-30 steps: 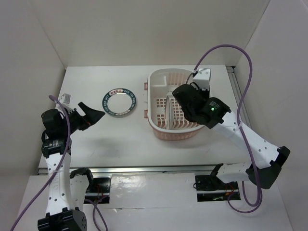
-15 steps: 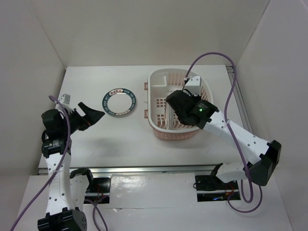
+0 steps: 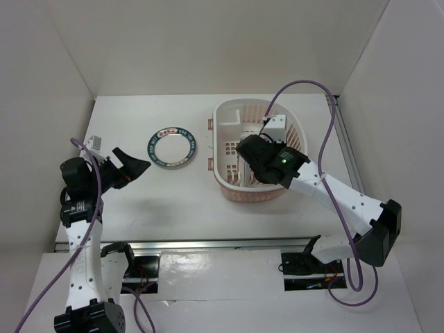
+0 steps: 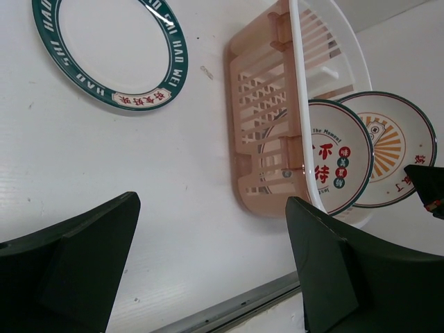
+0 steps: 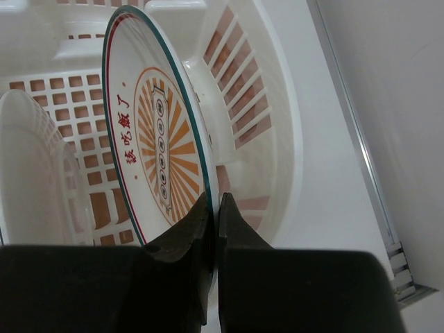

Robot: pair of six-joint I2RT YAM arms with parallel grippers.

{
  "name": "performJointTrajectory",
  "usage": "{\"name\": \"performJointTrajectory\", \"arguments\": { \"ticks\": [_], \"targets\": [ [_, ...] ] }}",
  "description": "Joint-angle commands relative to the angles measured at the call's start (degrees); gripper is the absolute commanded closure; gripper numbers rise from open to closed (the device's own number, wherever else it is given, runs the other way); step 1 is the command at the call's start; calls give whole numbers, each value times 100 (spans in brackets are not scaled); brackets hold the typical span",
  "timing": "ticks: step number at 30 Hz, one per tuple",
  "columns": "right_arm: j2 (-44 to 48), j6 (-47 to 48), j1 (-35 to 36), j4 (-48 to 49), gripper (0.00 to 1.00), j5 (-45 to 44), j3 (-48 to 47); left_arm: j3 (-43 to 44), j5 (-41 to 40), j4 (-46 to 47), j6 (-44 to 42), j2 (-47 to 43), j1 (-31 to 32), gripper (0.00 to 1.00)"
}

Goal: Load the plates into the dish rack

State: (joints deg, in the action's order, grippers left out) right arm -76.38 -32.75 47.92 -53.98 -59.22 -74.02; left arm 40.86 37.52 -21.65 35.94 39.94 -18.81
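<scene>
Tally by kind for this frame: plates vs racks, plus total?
Plates: 3 (teal-rimmed plate flat on the table; orange-striped plate and red-green motif plate upright inside the dish rack)
Dish racks: 1
Total: 4

Hidden from us
Above, the right arm (image 3: 305,177) covers the plates (image 4: 340,163) in the rack (image 3: 220,121); the left wrist view crops the ringed plate (image 4: 104,48).
</scene>
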Motion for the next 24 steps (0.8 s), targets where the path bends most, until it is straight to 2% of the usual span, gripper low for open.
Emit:
{"name": "performJointTrajectory", "arguments": {
  "ticks": [1,24],
  "targets": [
    [35,-293,77,361,100,-274,54,45,-52,82,-158,-83,18,0],
    [-78,-469,182,502,100,-116,467,45,-157,-24,-158,-189,18,0]
  ]
}}
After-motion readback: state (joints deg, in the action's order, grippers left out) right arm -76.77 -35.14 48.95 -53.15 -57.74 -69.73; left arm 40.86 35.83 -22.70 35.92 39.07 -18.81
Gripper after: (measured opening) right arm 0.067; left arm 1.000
